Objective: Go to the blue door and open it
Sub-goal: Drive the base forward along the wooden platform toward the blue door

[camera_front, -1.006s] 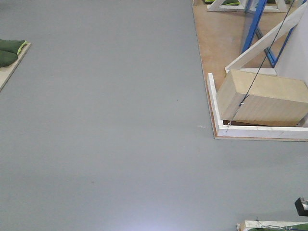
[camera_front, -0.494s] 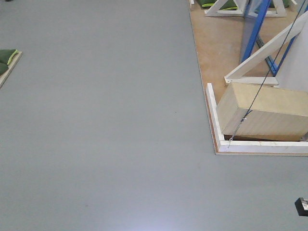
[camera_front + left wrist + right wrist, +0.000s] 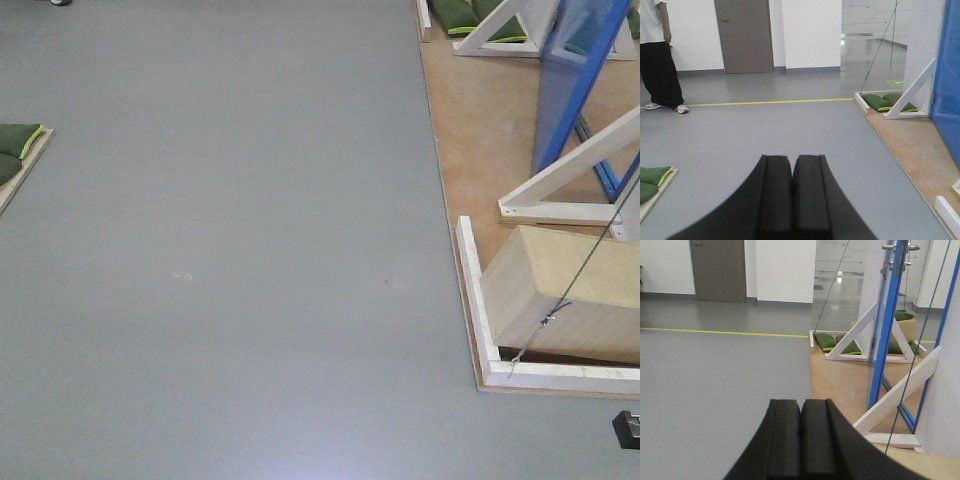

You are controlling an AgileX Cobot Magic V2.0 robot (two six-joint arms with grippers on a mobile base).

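Front view: the blue door [image 3: 575, 70] is way up in the top right corner, standing on the plywood platform [image 3: 470, 120] and turned nearly edge-on to the camera. Compared with half a second ago, the whole platform has slid right and down in the picture, and a lot more of the door's glossy face shows now. The pale wooden box [image 3: 530, 290] on the near side of the door slid with it, so it's cut off by the right edge now. The white brace [image 3: 570, 165] sits between the door and that box. The green cushions [image 3: 460, 14] just past the door have come further into view too.

The left gripper [image 3: 792, 170] has its jaws pressed flat together with nothing between them, well short of the door. Same for the right gripper [image 3: 801, 412]. From its camera the door is edge-on, with the silver lever handle [image 3: 895, 247] at the top.
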